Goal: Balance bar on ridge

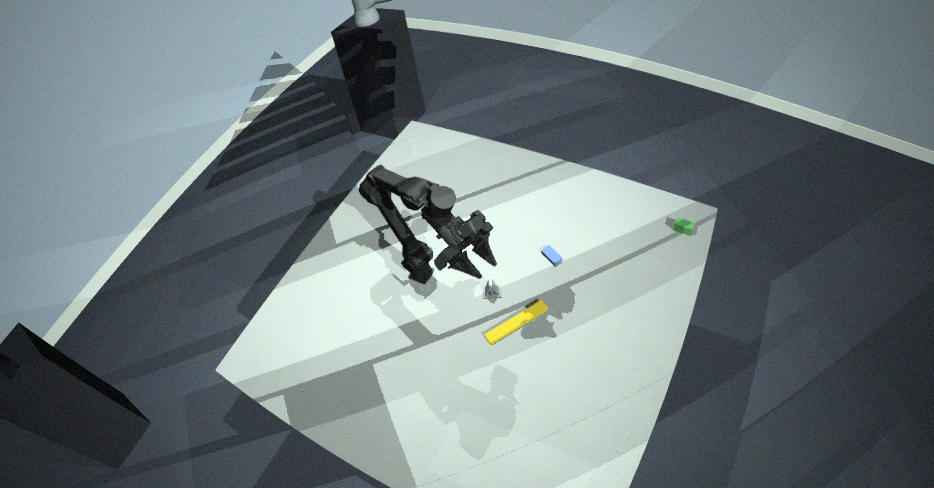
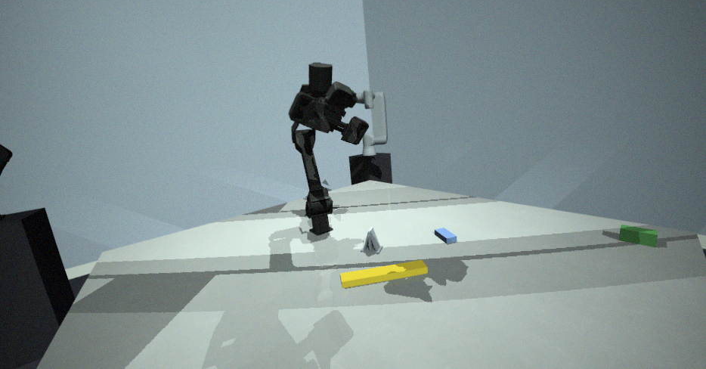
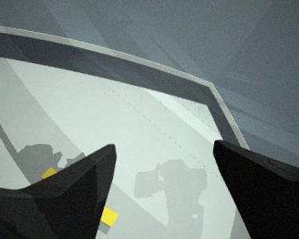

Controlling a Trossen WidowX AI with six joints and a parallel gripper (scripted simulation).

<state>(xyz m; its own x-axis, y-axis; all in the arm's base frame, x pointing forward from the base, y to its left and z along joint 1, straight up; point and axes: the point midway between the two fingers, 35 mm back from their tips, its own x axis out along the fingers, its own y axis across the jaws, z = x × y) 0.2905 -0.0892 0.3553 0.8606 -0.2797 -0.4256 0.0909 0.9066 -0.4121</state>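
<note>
The yellow bar lies flat on the table. In the wrist view, two parts of the bar show beside the left finger, which hides its middle. The small grey ridge stands upright on the table between the arm's base and the bar, with nothing on it. My gripper is open and empty, high above the table, its fingers pointing outward and down on the bar's side. The ridge is not visible in the wrist view.
A blue block lies to the right of the ridge. A green block lies near the table's far right corner. A pale arm stands on a dark pedestal behind the table. A dark box stands at the left.
</note>
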